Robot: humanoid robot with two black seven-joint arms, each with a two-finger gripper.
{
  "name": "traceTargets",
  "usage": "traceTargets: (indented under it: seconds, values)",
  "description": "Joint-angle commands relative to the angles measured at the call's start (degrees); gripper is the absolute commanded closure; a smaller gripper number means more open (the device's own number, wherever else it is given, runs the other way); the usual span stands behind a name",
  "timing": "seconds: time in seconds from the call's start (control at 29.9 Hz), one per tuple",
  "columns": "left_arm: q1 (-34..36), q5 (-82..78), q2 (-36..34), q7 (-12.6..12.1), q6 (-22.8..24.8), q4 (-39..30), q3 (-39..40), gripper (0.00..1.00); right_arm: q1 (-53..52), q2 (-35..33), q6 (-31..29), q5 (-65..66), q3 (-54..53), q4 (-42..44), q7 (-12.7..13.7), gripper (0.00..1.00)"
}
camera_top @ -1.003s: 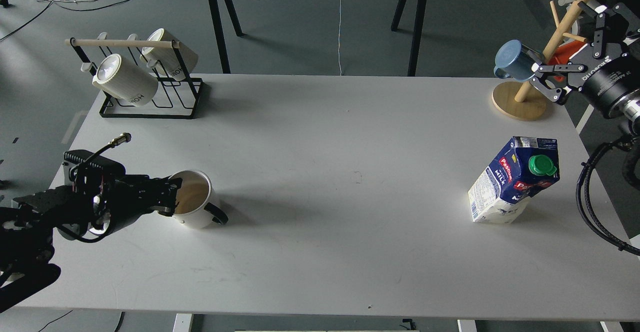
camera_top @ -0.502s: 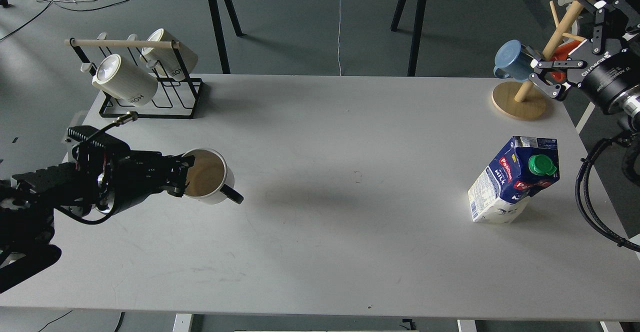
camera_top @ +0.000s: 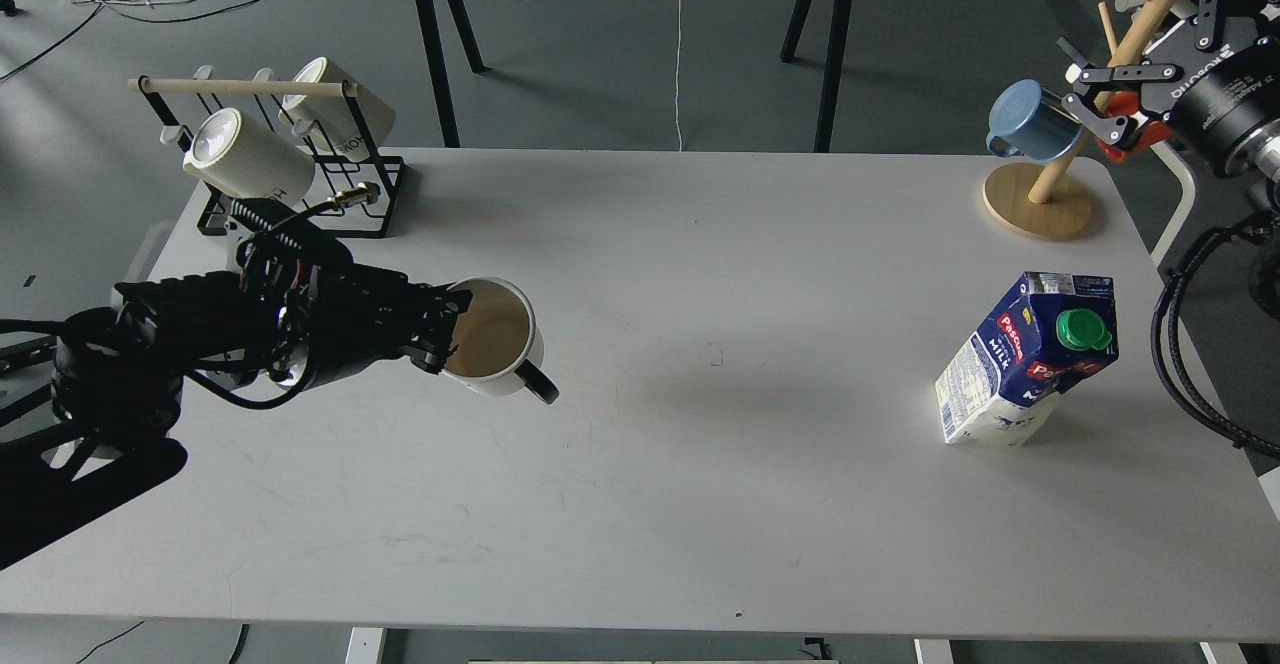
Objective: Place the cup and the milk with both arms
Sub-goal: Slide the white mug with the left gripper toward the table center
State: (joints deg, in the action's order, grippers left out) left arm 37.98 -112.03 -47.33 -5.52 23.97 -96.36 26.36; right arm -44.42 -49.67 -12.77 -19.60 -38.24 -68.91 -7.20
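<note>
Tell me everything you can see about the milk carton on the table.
The milk carton is a gable-top pack, dark blue above and white below, seemingly coated cardboard, with a red logo, the word MILK and a green round screw cap that is closed. It stands on the right part of the white table, its top appearing tipped toward the camera. Nothing touches it but the table; the right gripper is far behind it, near the wooden mug tree.

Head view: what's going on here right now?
The left gripper holds the cup by its rim, tilted, over the left half of the table. The milk carton stands untouched on the right side of the table. The right gripper is open, up by the wooden mug tree with the blue mug, well away from the carton. So the cup is in hand and the milk is not yet picked up.
</note>
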Motion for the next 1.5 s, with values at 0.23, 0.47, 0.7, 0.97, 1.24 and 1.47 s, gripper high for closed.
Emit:
traceTargets:
  seconds: [0.23,0.47,0.7,0.97,1.24,1.47]
  values:
    - [0.5,-13.0,11.6,-1.1,4.0,0.7,-1.3,1.00,-2.5,0.0,1.8,0.0,0.0,0.1,1.0,0.02]
    - [1.2,-13.0,16.2,-1.2,4.0,2.0,-3.5,1.00,-2.4,0.4,2.7,0.0,0.1,0.0,1.0,0.02]
    - [3.2,-13.0,21.7,-1.9,4.0,5.9,-5.5,1.00,-2.2,1.9,2.9,0.1,0.2,0.2,1.0,0.02]
    - [4.8,-13.0,26.4,-1.9,4.0,10.1,-6.8,1.00,-2.1,1.9,2.9,1.2,0.2,0.4,1.0,0.02]
    - [4.8,-13.0,28.8,-1.9,4.0,12.8,-7.7,1.00,-1.9,1.9,2.9,1.2,0.2,0.4,1.0,0.02]
    - [4.9,-13.0,30.2,-2.0,4.0,13.9,-7.9,0.98,-1.8,1.9,2.9,1.2,0.2,0.4,1.0,0.02]
